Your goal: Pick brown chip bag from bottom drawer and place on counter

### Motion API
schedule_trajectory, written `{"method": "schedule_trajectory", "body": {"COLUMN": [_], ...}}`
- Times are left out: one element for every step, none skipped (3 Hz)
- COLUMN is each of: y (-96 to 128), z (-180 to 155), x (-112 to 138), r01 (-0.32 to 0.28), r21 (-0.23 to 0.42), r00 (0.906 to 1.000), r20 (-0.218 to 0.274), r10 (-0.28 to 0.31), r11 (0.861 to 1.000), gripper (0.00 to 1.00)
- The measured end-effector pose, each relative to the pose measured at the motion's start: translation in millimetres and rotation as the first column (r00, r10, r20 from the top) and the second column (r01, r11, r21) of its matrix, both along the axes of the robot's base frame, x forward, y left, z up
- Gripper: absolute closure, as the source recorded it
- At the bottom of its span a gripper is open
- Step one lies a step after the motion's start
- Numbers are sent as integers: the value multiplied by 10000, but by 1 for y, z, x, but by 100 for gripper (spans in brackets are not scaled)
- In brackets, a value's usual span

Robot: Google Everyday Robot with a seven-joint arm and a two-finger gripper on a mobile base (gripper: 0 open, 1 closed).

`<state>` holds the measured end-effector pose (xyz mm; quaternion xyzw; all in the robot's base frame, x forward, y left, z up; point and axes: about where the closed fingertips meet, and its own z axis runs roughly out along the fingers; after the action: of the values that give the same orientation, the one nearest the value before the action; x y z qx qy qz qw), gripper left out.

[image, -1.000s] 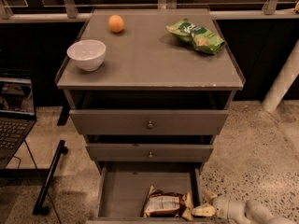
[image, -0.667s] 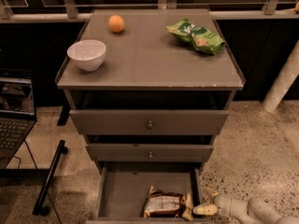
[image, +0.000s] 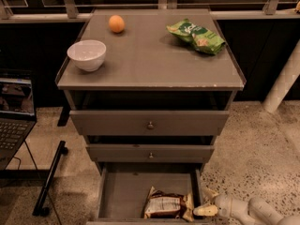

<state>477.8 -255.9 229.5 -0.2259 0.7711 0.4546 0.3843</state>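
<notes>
The brown chip bag (image: 164,204) with its white label panel lies in the front right of the open bottom drawer (image: 124,191). My gripper (image: 206,203) reaches in from the lower right, at the drawer's right wall, just right of the bag. It is open, with one fingertip (image: 208,193) above and one (image: 204,212) below, and holds nothing. The grey counter (image: 150,60) is the cabinet top above.
On the counter stand a white bowl (image: 87,54) at the left, an orange (image: 116,23) at the back and a green chip bag (image: 197,35) at the back right. The two upper drawers (image: 150,123) are slightly open. A laptop (image: 14,116) and a black stand (image: 49,182) are at the left.
My gripper has edged slightly up, no closer to the brown chip bag. The bag and the counter items have not moved.
</notes>
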Motion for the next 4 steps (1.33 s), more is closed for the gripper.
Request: {"method": "schedule_trajectory", "body": {"y": [13,21,22,21], "z": [-6,-9,-10,-6], "x": [1,0,1,2], "r01": [-146,-289,-358,-350], "r21": [264,352,313,220], "r00": [9999,9995,9992,9992], "r20": [-63,-126,-187,-168], "r10": [148,294,364,354], "r11": [9995,9990,9989,9991], "gripper": [0,0,0,0]}}
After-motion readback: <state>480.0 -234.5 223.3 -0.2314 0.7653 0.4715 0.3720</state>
